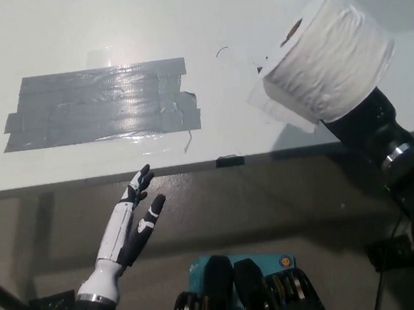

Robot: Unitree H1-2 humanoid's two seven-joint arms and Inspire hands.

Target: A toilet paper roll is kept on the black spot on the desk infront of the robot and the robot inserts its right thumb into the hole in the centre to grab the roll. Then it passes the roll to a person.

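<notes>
A white toilet paper roll (327, 53) is lifted above the desk at the right, tilted so its centre hole faces up and left. My black right hand (359, 120) is shut on it from below and is mostly hidden behind the roll. A loose flap of paper hangs at the roll's lower left. The roll covers the black spot on the desk. My white left hand (130, 222) rests open below the desk's front edge at lower left, fingers apart, holding nothing.
A wide patch of grey tape (102, 104) lies on the white desk (178, 17) at the left. The desk's front edge (193, 167) runs across the middle, with dark floor below it.
</notes>
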